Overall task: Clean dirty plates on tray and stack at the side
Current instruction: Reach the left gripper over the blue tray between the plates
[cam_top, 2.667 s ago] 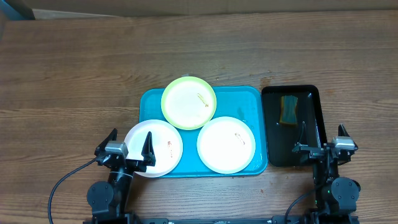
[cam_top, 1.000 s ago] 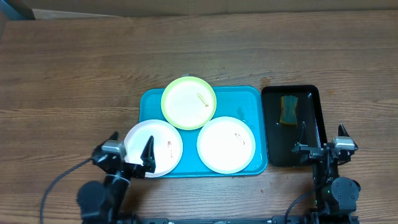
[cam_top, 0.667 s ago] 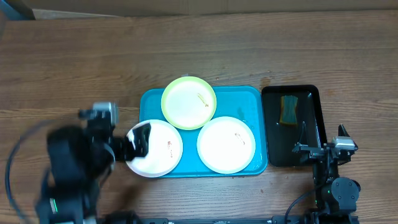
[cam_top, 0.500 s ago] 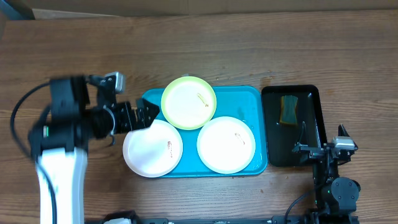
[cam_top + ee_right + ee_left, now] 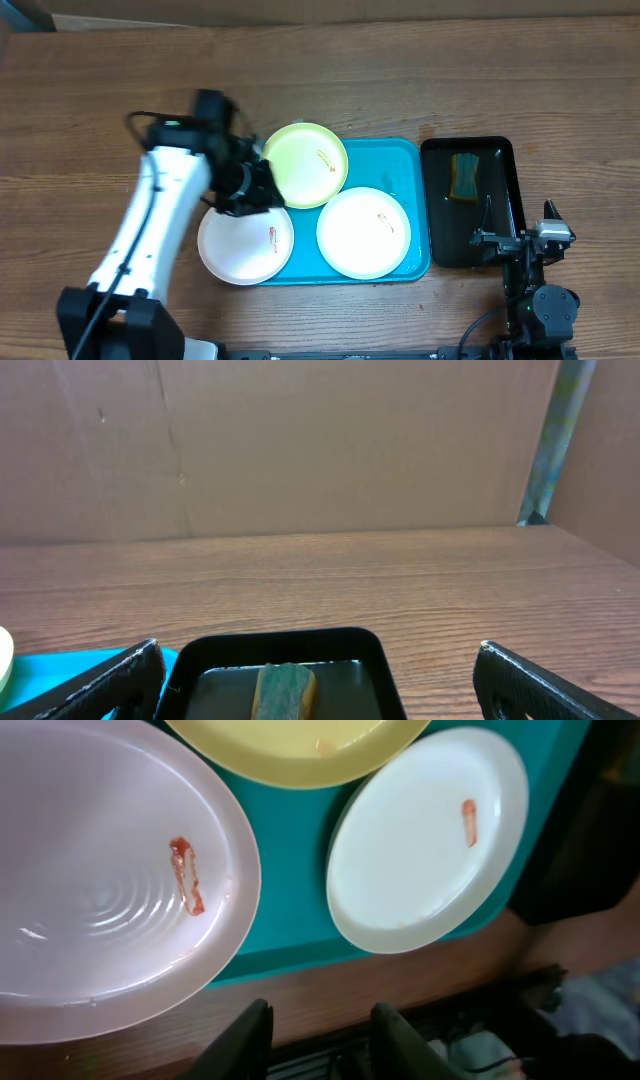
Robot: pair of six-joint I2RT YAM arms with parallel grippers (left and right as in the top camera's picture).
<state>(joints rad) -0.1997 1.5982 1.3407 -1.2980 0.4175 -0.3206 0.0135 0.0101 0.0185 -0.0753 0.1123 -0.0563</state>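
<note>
The wooden desk point(image 5: 100, 90) carries the turquoise tray point(image 5: 405, 160) at its centre, with a narrow black tray point(image 5: 500, 160) just beside its right edge.

The left arm point(image 5: 150, 230) reaches diagonally from the near-left corner of the desk toward the tray. Its wrist is bent so that the left tool point(image 5: 258, 186) hangs over the gap between the lime-green plate point(image 5: 310, 165) and the left white plate point(image 5: 245, 245). The right arm is folded at the near edge, with the right tool point(image 5: 518, 235) high over the near end of the black tray.

All three plates lie on the tray. The green plate sits at the far edge and overhangs the rim. The left white plate overhangs the near-left corner onto the desk. The right white plate point(image 5: 363, 232) lies fully inside the rim.

The left wrist view alone shows the left tool point(image 5: 320, 1040) with its fingers apart and nothing between them. It also shows a red smear point(image 5: 185, 875) on the left white plate point(image 5: 100, 890) and another point(image 5: 469, 822) on the right white plate point(image 5: 430, 840).

The right wrist view shows the right tool point(image 5: 318, 660) spread wide, framing the black tray point(image 5: 370, 650) and the sponge point(image 5: 285, 690) lying in it.
</note>
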